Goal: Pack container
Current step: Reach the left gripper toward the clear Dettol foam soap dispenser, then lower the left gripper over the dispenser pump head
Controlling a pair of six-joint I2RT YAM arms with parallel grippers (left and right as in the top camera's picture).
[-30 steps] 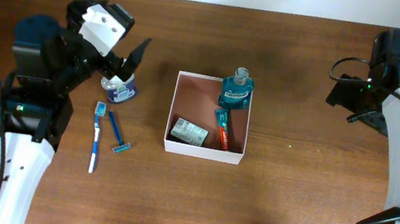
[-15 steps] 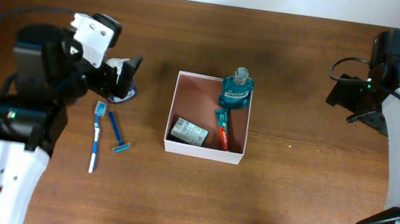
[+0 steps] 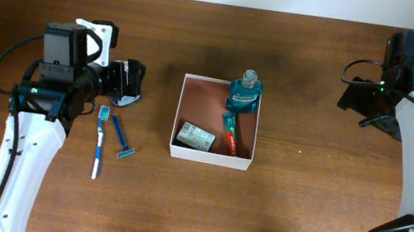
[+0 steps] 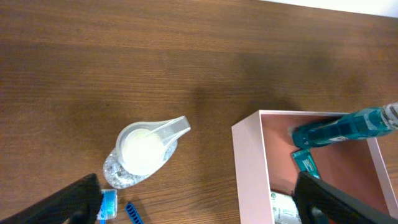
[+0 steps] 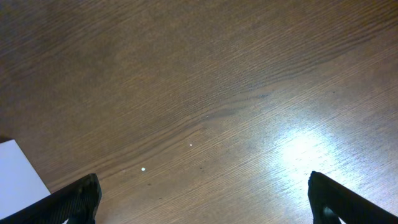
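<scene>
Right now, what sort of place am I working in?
Probably a robot test bench, not a bathroom: a brown wooden table, a square white cardboard box, a blue toothbrush lying loose.

container (image 3: 208,158) | square, white, reddish-brown inside | lidless, flat | middle of table (image 3: 272,228)

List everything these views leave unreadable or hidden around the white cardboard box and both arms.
- Overhead: the clear plastic bottle with white cap is mostly covered by the left end effector.
- Left wrist: the blue toothbrush and blue razor are cut off by the bottom edge.
- Overhead: print on the grey rectangular packet in the white cardboard box is too small to read.
- Overhead: the wrist body partly hides the fingers of the right end effector.
</scene>
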